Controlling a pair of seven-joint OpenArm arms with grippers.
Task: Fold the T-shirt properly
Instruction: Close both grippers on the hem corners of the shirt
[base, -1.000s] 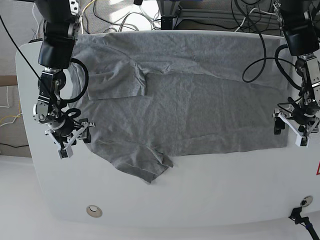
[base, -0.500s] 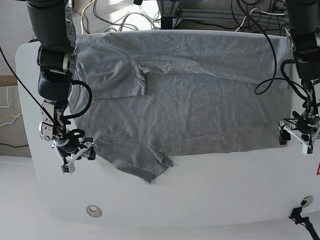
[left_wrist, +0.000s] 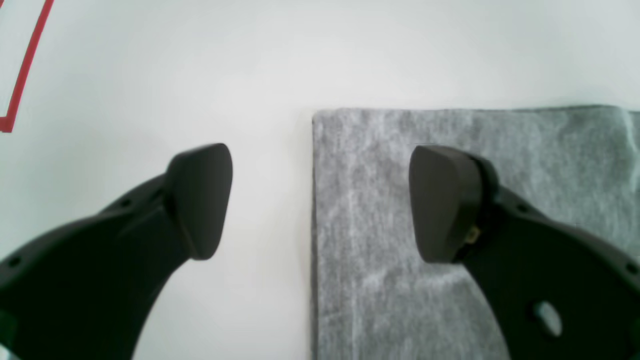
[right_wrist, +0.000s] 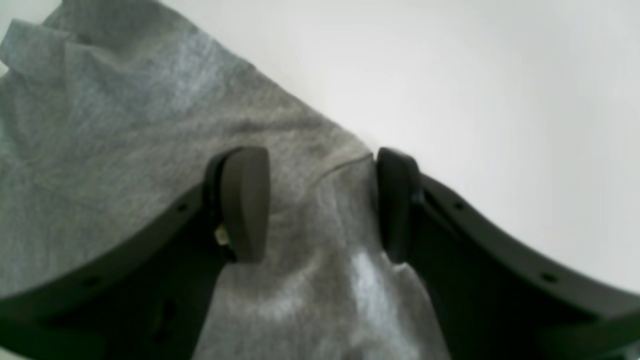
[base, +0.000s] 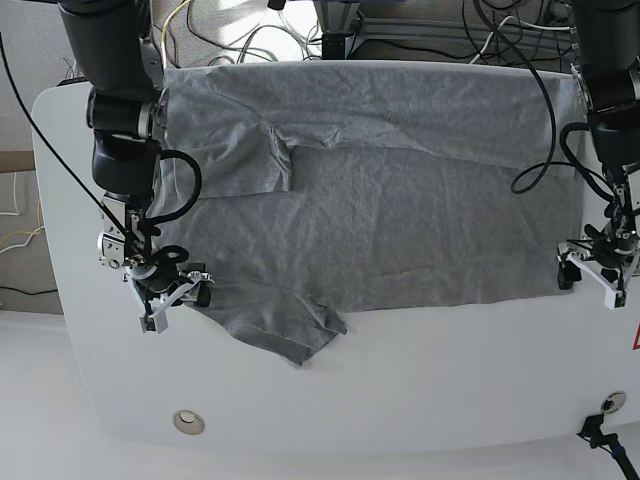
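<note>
T-shirt: the heather-grey short-sleeved cotton T-shirt (base: 370, 200) lies spread across the white tabletop (base: 420, 390), plain side up, filling most of the far half and stopping short of both side edges.
Sleeves: one sleeve is folded in over the body at the upper left of the base view; the other sticks out crumpled toward the near edge, left of centre.
Hem corner: in the left wrist view a square corner of the cloth lies flat on the tabletop, its edges straight.
Left pincer: the black left pincer (left_wrist: 320, 200) stands open, wide apart, straddling the side edge of the T-shirt near that corner. One finger is over bare tabletop, the other over the grey cloth. Whether the tips touch the surface cannot be told.
Left pincer in base view: it sits at the right edge of the shirt (base: 592, 272), near the lower corner of the cloth.
Right pincer: the black right pincer (right_wrist: 320, 205) is open, with a raised ridge of grey fabric between its two pads. One pad touches or nearly touches the cloth's edge; the jaws have not closed on it.
Right pincer in base view: it sits at the left side of the shirt (base: 172, 292), just beside the crumpled sleeve.
Red marking: a thin red line (left_wrist: 25, 70) is drawn on the tabletop, well apart from the cloth.
</note>
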